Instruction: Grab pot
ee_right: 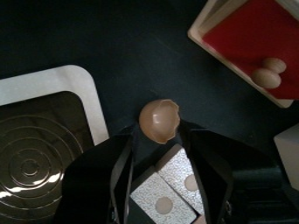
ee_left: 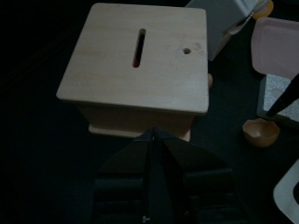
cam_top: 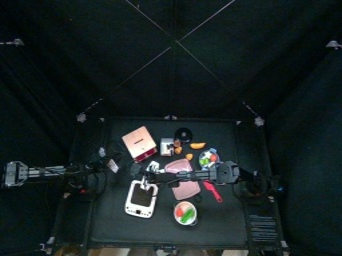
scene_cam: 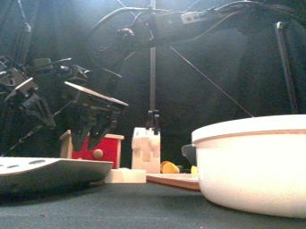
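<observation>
While the pot (cam_top: 186, 212) waits ungrasped at the table's (cam_top: 114, 225) front edge, both arms are held behind it over other things.
The pot is set just beside the white gadget (cam_top: 142, 197), open from above. The left fingers (ee_left: 147, 175) are pressed together on nothing, above a slotted wooden box (ee_left: 140, 66). A brown rounded piece (ee_right: 158, 118) is seen at the tips of the right fingers (ee_right: 122, 171); whether it is clamped cannot be told.
</observation>
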`<state>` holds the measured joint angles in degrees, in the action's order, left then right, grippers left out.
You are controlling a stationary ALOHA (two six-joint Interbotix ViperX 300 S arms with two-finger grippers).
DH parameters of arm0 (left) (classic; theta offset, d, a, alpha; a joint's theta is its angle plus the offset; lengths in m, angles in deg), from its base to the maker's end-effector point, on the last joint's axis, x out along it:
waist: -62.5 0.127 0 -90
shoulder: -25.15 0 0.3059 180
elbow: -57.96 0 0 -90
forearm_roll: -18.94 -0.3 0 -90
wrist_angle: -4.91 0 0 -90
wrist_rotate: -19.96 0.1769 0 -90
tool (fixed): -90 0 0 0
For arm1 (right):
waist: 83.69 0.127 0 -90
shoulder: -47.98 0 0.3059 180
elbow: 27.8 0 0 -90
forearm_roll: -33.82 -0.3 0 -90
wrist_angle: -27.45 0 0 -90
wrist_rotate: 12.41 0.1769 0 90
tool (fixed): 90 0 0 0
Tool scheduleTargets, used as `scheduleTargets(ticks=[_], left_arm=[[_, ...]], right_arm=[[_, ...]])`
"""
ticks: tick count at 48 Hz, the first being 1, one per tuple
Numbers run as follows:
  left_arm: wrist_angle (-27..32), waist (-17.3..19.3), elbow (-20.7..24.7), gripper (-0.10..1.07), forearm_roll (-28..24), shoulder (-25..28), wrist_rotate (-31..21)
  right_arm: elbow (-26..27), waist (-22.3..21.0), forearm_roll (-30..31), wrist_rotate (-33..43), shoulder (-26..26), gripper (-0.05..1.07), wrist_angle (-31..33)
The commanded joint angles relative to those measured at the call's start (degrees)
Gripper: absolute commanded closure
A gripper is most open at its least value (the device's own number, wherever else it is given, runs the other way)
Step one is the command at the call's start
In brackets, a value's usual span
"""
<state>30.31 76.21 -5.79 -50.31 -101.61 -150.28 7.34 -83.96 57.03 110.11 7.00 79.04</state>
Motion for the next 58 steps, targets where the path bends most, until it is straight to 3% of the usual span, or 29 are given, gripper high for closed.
scheduleTargets(ticks=[1, 10, 29, 41, 58], left_arm=[[-0.79, -0.09, 1.49, 0.42, -0.35, 0.18, 0.00], [-3.60, -0.18, 1.58, 0.42, -0.35, 0.18, 0.00], [-10.99, -0.18, 1.58, 0.42, -1.23, 0.18, 0.09], [-16.00, -0.18, 1.93, 0.42, -2.37, 0.18, 0.18], [-25.40, -0.26, 2.11, 0.42, -4.39, 0.18, 0.26]], right_arm=[[0.97, 0.00, 0.00, 0.09, -5.27, 0.23, 0.53], [-0.62, 0.53, 0.35, 0.18, -11.16, 0.23, -1.23], [-5.89, 4.66, -3.69, 4.75, -15.82, 0.23, 1.93], [-14.15, 10.20, -6.33, 7.91, -20.92, 0.23, 2.55], [-30.59, 16.70, -3.16, 23.64, -29.00, 0.24, 1.85]])
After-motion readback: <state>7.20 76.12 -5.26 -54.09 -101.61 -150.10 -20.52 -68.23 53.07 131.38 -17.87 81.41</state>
